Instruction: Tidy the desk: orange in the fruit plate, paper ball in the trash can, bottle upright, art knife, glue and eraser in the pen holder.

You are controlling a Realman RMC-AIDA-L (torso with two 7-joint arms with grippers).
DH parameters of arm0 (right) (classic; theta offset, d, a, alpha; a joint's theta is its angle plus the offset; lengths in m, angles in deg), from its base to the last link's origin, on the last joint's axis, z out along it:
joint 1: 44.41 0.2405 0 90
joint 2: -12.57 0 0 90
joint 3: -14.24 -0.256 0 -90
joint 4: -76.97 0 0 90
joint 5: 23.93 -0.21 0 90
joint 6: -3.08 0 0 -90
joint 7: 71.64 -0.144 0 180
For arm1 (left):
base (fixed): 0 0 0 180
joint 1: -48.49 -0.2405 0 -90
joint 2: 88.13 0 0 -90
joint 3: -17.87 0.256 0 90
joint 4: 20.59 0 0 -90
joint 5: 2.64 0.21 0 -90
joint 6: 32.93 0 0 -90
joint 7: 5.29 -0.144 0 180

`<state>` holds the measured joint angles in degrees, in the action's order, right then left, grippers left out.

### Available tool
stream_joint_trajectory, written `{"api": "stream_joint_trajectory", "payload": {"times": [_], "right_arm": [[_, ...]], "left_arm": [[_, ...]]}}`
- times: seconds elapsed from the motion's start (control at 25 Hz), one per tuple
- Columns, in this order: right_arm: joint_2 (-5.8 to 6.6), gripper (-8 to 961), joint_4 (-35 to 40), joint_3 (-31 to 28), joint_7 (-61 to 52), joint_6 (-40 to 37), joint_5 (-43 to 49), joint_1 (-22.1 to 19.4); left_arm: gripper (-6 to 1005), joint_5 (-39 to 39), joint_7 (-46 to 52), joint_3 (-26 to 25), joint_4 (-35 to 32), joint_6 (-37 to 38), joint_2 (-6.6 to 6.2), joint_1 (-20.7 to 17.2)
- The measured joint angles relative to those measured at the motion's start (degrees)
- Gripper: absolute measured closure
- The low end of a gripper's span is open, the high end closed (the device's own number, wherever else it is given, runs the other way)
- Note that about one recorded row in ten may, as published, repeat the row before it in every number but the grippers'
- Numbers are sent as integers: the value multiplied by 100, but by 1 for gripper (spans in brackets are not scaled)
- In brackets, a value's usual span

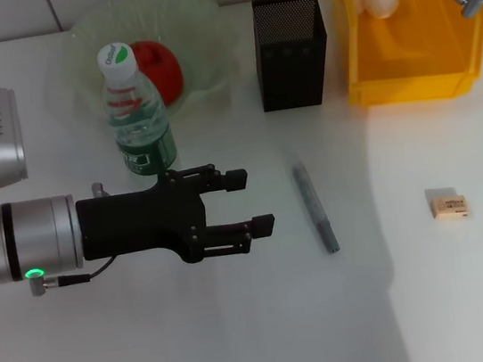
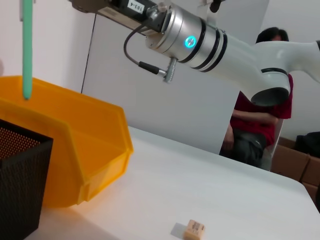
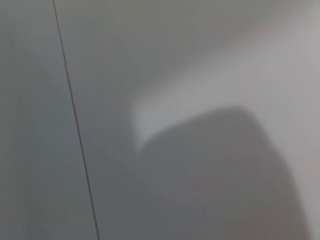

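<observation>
My left tool hovers released near the slim grey art knife on the counter: light, stiff, slippery; I'd pinch mid-shaft.

Evenly bright from overhead in the head view, with a broad soft shadow falling across the right part of the desk, edge curving from near the trash can down toward the near side. Short, soft shadows beside the eraser and under the left gripper. Slightly washed out at the fruit plate, pale glare on its rim. Sharp enough in the left wrist view, background figure a little soft. Nothing but grey blur and 1 large dark shadow in the right wrist view.
</observation>
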<state>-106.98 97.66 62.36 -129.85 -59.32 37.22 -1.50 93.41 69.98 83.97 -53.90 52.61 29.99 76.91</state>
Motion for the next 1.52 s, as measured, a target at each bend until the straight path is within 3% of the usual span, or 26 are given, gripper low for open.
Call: {"api": "stream_joint_trajectory", "payload": {"times": [0.2,0.64,0.72,0.76,0.84,0.92,0.96,1.0,1.08,1.16,1.2,1.28,1.36,1.52], "right_arm": [[5,756,-65,28,29,40,25,61],[49,538,293,90,-268,-359,174,-258],[56,464,842,153,-806,-404,513,-516],[60,427,1714,184,-1732,-419,1152,-864],[60,354,2112,190,-2196,-436,1492,-1022],[60,304,3119,153,-3267,-591,2273,-1352],[54,291,4223,-10,-4339,-990,3130,-1629],[54,279,4223,-10,-4339,-990,3130,-1629],[52,253,5033,-253,-5106,-1553,3803,-1730],[138,253,6217,-595,-6391,-2866,5049,-1544],[138,254,6217,-595,-6391,-2866,5049,-1544],[280,254,6724,-634,-7270,-3736,5977,-1131],[444,254,6842,-587,-8014,-4846,7075,-507],[478,255,6563,-110,-8158,-5444,8040,-154]], "left_arm": [[227,0,47,-21,0,0,8,6],[227,0,49,-36,1,-2,10,-7],[227,3,50,-36,1,-2,9,-16],[227,18,55,-36,1,-1,-1,-25],[227,26,59,-36,1,0,-8,-27],[227,26,59,-36,1,0,-8,-27],[227,33,64,-36,1,1,-16,-31],[227,38,67,-35,1,4,-24,-37],[227,38,67,-30,0,5,-25,-38],[227,40,67,-3,-1,6,-26,-30],[227,43,67,8,0,1,-27,-19],[227,46,67,11,1,-6,-33,-9],[227,109,72,13,8,-5,-54,18],[227,174,120,1,-30,20,-63,16]]}}
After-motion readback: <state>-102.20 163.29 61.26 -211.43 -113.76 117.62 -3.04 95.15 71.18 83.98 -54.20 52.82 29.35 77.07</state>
